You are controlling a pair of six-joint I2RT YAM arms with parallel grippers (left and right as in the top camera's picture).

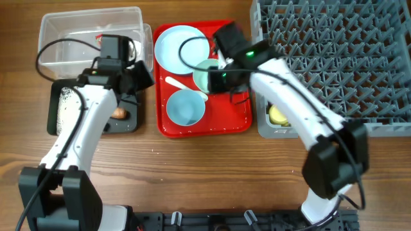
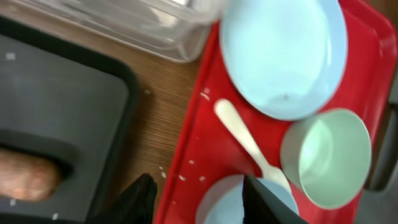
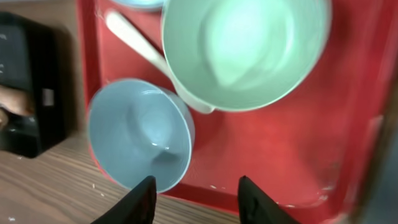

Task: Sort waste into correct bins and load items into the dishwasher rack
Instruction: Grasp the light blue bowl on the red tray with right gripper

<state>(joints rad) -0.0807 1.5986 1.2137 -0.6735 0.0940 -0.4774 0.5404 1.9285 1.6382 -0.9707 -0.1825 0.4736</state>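
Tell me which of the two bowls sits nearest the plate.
The pale green bowl, right beside the plate. The blue bowl sits farther off, past the spoon, at the red tray's front edge.

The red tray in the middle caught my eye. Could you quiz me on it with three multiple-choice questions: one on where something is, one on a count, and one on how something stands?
1. Where does the white spoon lie?
A) in the grey rack
B) in the black tray
C) on the red tray

2. How many bowls sit on the red tray?
A) one
B) two
C) four

3. How do those bowls stand?
A) upright, mouths up
B) upside down
C) stacked together

Answers:
1. C: the spoon rests on the red surface beside the bowls.
2. B: there is a pale green bowl and a blue bowl.
3. A: both wrist views look down into their hollows, and they sit side by side.
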